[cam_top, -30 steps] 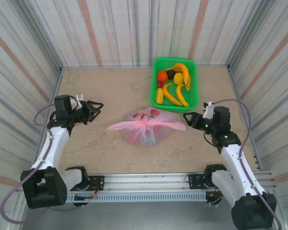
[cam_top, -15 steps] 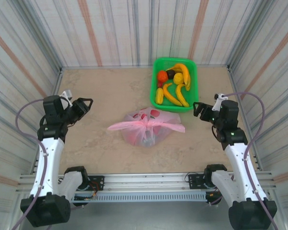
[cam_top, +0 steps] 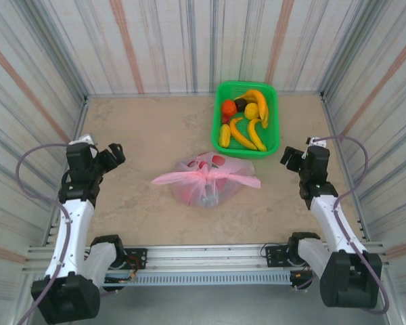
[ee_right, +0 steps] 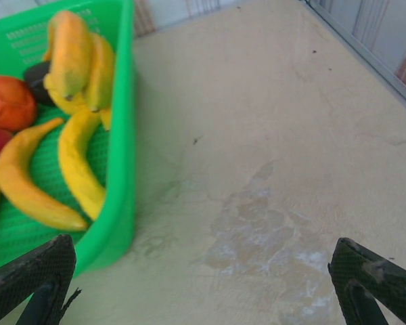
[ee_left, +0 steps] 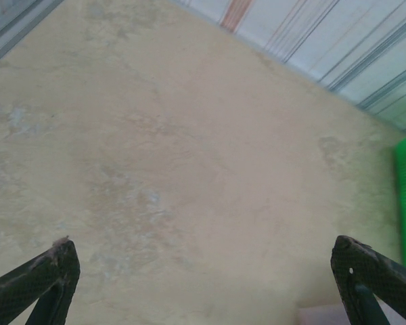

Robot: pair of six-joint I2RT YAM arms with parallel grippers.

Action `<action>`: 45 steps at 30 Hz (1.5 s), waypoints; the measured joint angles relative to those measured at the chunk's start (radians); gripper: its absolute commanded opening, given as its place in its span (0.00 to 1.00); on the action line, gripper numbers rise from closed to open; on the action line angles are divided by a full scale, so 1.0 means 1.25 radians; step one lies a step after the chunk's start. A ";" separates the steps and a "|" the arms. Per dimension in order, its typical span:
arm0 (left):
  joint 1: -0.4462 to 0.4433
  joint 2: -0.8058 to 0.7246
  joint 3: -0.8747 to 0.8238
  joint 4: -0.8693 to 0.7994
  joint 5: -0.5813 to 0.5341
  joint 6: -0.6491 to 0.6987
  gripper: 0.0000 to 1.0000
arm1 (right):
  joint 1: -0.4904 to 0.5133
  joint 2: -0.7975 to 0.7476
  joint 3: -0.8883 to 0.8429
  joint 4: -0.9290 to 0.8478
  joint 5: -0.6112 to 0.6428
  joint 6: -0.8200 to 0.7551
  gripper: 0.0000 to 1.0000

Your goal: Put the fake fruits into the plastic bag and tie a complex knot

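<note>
The plastic bag [cam_top: 204,186] sat in the middle of the table [cam_top: 149,128], closed at the top by the knot [cam_top: 207,175], whose two flat pink tails ran out left and right. Reddish shapes showed through the film (I could not tell which pieces they were). Behind it, a little to the right, the green basket [cam_top: 277,128] held fake fruits [cam_top: 247,125]: yellow bananas, an orange piece, a dark one. The left gripper [cam_top: 114,154] hung near the left wall, well apart from the bag, jaws spread wide over bare tabletop. The right gripper [cam_top: 289,156] hovered just beside the basket's near right corner, jaws likewise spread wide.
</note>
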 measured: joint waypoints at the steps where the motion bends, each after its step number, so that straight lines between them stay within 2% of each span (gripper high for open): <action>1: 0.000 0.013 -0.024 0.028 -0.012 0.011 0.99 | -0.002 0.026 -0.008 0.030 0.003 -0.001 0.99; 7: -0.010 0.110 -0.091 0.149 -0.074 0.052 0.99 | -0.005 0.171 -0.066 0.230 0.005 -0.010 0.99; 12: -0.075 0.187 -0.093 0.260 -0.140 0.109 0.99 | -0.005 0.278 -0.100 0.391 -0.002 -0.059 0.99; 21: -0.090 0.273 -0.156 0.433 -0.146 0.176 0.99 | -0.008 0.446 -0.153 0.663 -0.062 -0.108 0.99; 35: -0.090 0.397 -0.190 0.650 -0.096 0.268 0.99 | -0.020 0.452 -0.114 0.655 -0.076 -0.108 0.99; 42: -0.090 0.499 -0.236 0.837 -0.065 0.299 0.99 | -0.016 0.452 -0.113 0.650 -0.074 -0.108 0.99; 45: -0.090 0.515 -0.243 0.844 -0.053 0.308 0.99 | -0.009 0.452 -0.109 0.643 -0.067 -0.110 0.99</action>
